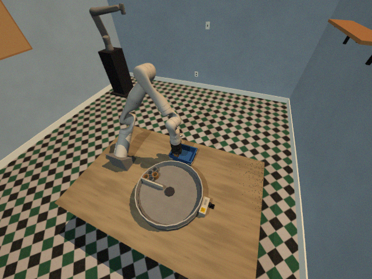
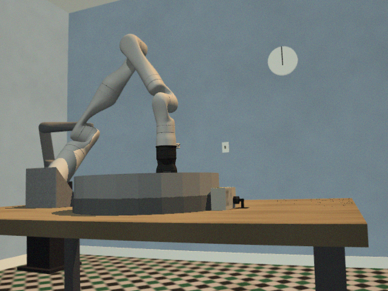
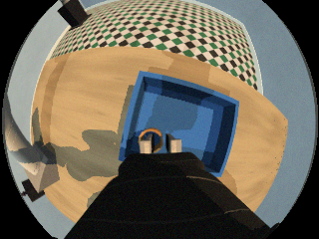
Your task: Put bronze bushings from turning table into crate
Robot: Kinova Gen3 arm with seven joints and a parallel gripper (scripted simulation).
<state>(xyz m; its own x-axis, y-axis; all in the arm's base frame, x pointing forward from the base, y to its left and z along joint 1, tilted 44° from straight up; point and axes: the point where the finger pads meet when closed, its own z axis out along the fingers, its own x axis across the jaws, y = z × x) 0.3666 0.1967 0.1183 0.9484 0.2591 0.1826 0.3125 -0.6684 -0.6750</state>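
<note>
Bronze bushing (image 1: 175, 155) (image 3: 150, 130) in crate (image 1: 190, 160) (image 3: 189, 86), beneath parted end effector (image 1: 177, 152) (image 2: 167, 161) (image 3: 159, 139), offset sideways.

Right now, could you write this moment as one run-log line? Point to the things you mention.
Fingers (image 1: 176, 153): parted, at blue crate (image 1: 189, 155) (image 3: 199, 114) | bronze bushing (image 3: 151, 130): beside fingers, grip unclear | turning table (image 1: 180, 207) (image 2: 125, 188): two bronze bushings (image 1: 156, 176) visible

No lettering can be read. On the white box (image 1: 204, 206) (image 2: 222, 198) at the turning table's four o'clock in the top view — a yellow label (image 1: 203, 210) and a patch of dark marks (image 1: 206, 201), both too small to make out.
</note>
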